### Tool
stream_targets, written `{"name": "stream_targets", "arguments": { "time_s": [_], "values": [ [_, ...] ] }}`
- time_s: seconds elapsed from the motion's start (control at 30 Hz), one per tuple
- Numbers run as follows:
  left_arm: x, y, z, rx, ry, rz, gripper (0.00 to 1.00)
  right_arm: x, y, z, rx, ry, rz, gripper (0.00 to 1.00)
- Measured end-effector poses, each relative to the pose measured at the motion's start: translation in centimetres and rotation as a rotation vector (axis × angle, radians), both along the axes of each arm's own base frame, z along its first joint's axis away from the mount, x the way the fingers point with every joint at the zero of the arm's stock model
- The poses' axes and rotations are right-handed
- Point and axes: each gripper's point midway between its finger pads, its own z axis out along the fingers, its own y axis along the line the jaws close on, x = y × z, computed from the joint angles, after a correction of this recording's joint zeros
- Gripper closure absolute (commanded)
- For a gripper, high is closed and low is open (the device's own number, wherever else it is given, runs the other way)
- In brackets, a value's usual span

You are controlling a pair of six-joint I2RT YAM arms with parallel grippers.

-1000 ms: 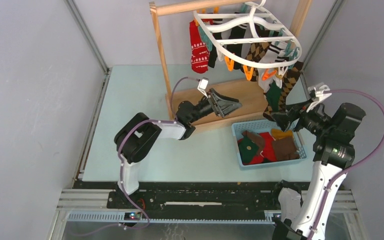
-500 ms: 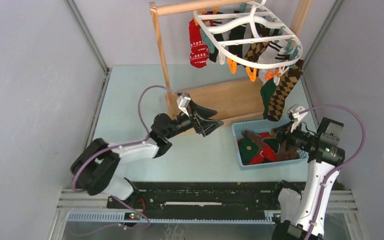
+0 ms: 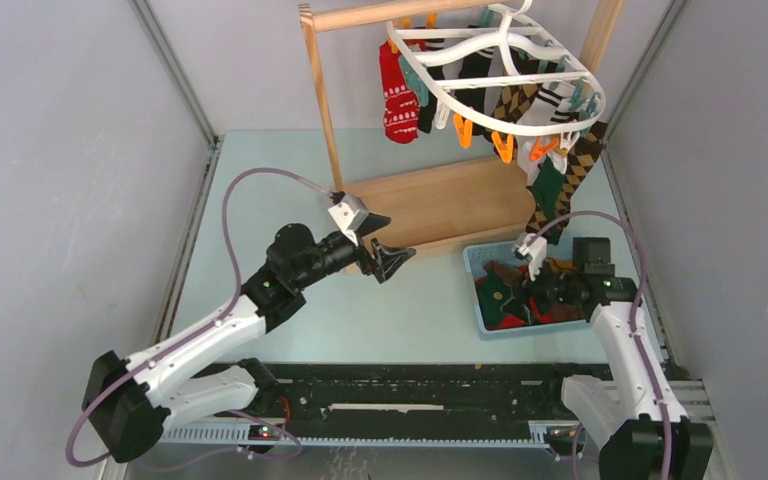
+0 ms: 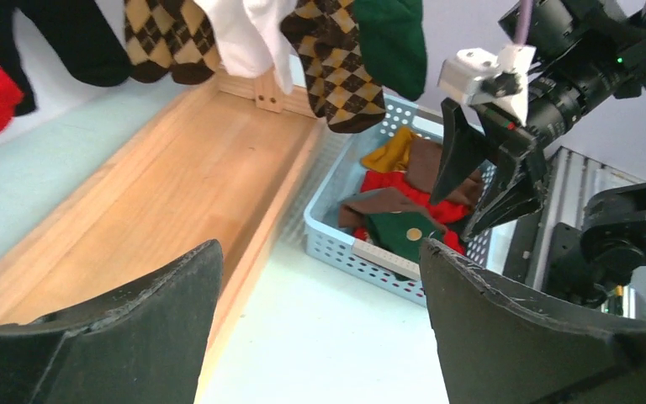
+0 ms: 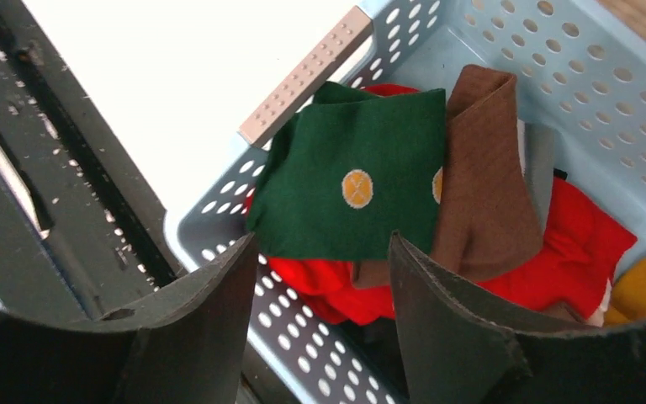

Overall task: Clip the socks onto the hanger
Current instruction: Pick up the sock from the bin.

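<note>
Sock: green sock is likely soft, light, limp; best taken at its edge.
Right pincer: parted, empty.
Left pincer: spread wide, empty.

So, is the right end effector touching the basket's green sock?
Apart. Left wrist view: brown and red socks show between the right end effector and the green sock.

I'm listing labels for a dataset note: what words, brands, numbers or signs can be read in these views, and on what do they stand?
No words, brands or numbers can be read in any view.
Green sock in the blue basket: round orange emblems with a crossed mark, no letters.
Hanging red sock: white pattern only, too small to show any lettering.
</note>
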Motion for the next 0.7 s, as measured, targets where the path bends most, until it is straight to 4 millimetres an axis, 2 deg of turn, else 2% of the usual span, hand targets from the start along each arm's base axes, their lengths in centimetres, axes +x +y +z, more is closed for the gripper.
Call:
{"name": "stream_targets", "arguments": {
  "time_s": [0.2, 0.3, 0.37, 0.5, 0.57, 0.7],
  "values": [
    [-0.3, 2.1, 1.5, 0.006, -0.038, 0.074, 0.08, 1.7, 0.5, -2.7, -0.081, 0.014, -0.024, 0.36],
    [-0.1, 2.6, 2.1, -0.009, -0.044, 0.104, 0.1, 2.5, 0.5, -3.7, -0.117, 0.012, -0.037, 0.49],
    [0.0, 2.8, 2.3, -0.02, -0.041, 0.118, 0.12, 2.9, 0.6, -4.3, -0.135, 0.018, -0.04, 0.67],
    [0.0, 3.1, 2.4, -0.029, -0.028, 0.135, 0.15, 3.2, 0.7, -4.6, -0.148, 0.013, -0.045, 0.9],
    [0.1, 3.2, 2.4, -0.029, -0.023, 0.143, 0.15, 3.3, 0.8, -4.4, -0.146, 0.003, -0.047, 0.96],
    [0.0, 3.2, 2.3, -0.032, -0.015, 0.144, 0.14, 2.9, 0.5, -3.5, -0.126, -0.005, -0.067, 0.98]
  ]
}}
